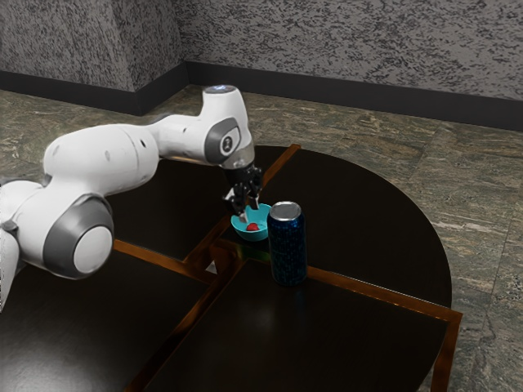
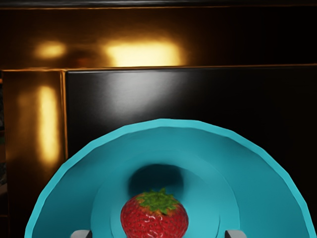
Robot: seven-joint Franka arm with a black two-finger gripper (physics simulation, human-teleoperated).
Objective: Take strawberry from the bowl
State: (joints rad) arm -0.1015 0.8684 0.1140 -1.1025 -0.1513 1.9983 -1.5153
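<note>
Your fingers (image 1: 245, 214) are spread at the teal bowl (image 2: 163, 123) — strawberry (image 2: 154, 222) between them, room on both sides — blue can (image 1: 288, 251) near, past the rim.

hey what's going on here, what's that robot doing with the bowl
The robot arm has its open gripper down at the turquoise bowl, apparently to take out the strawberry. The fingers stand apart, one on each side of the berry, which sits in the bowl, not yet gripped. A blue can stands nearby.
</note>
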